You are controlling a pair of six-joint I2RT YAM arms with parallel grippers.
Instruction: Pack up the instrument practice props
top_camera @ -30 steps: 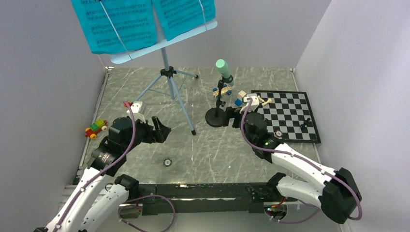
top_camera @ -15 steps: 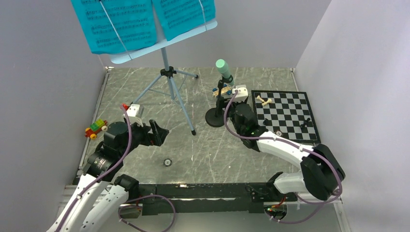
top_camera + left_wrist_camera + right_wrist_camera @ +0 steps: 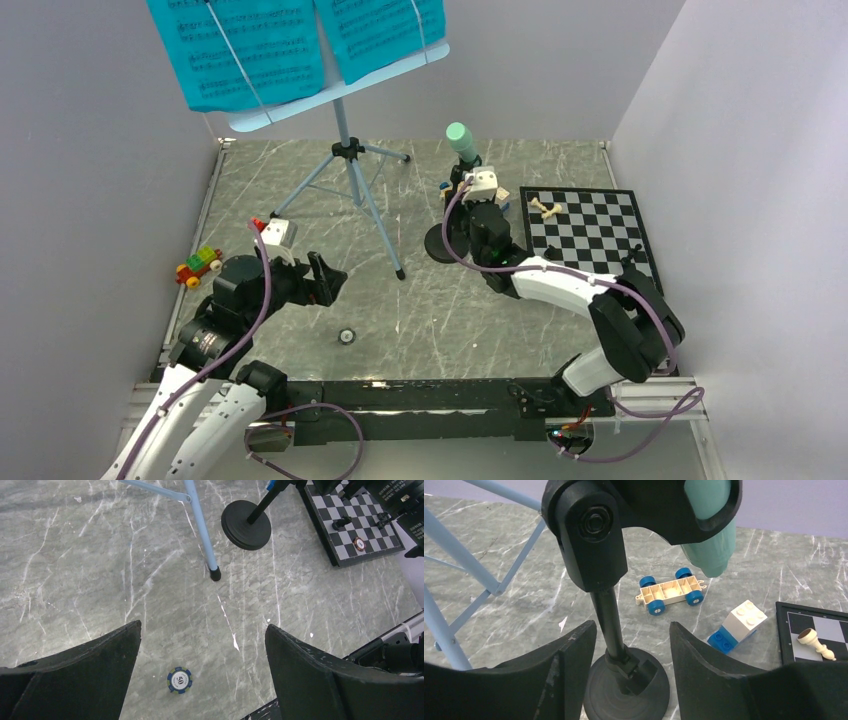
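Note:
The pale-blue tripod music stand (image 3: 346, 160) stands at the back left, and its tray (image 3: 300, 105) carries two turquoise music sheets (image 3: 240, 50). One tripod leg (image 3: 202, 530) ends in a black foot ahead of my left gripper (image 3: 202, 625). That gripper hangs open over bare table. The mint-green microphone (image 3: 711, 545) sits in the clip of the black stand (image 3: 609, 615), which has a round base (image 3: 440, 245). My right gripper (image 3: 631, 624) is open and straddles the stand's pole well above the base. The pole is close to the left finger, with a gap on the right.
A chessboard (image 3: 600, 235) with a few pieces lies at the right. A toy car chassis (image 3: 670, 591) and a blue-white block (image 3: 738, 625) sit behind the microphone stand. A colourful toy car (image 3: 198, 265) is at the left edge. A poker chip (image 3: 179, 679) lies under my left gripper.
My right arm has moved forward and slightly left at the microphone stand. Its jaws have narrowed around the pole. My left arm has drawn back slightly.

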